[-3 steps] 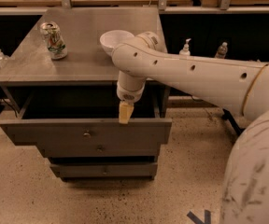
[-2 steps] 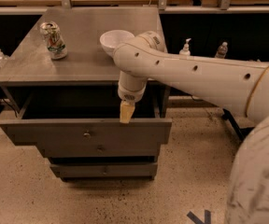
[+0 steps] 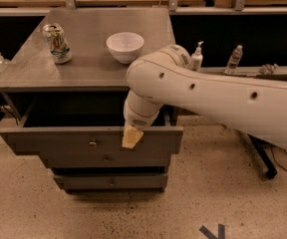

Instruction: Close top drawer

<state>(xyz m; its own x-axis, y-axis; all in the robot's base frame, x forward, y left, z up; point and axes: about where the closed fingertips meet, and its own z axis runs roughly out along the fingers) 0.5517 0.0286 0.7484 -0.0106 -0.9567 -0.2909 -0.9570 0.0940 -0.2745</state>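
Note:
The top drawer (image 3: 49,142) of the grey cabinet stands pulled out, with its flat grey front panel and small round knob (image 3: 92,143) facing me. Its dark inside shows under the cabinet top. My gripper (image 3: 131,136) hangs from the white arm (image 3: 208,96) that reaches in from the right. Its tan tip lies against the outside of the front panel, right of the knob, at the panel's top edge. The fingers are apart and hold nothing.
A white bowl (image 3: 125,46) and a drink can (image 3: 57,43) stand on the cabinet top (image 3: 83,68). Two lower drawer fronts (image 3: 106,159) sit below, the bottom one slightly open. Bottles (image 3: 234,59) stand on a low shelf at the right. A bench runs along the back.
The gripper has moved from the drawer's upper edge to the outside of the front panel. The arm has moved and uncovered the bowl. The drawer has not visibly moved.

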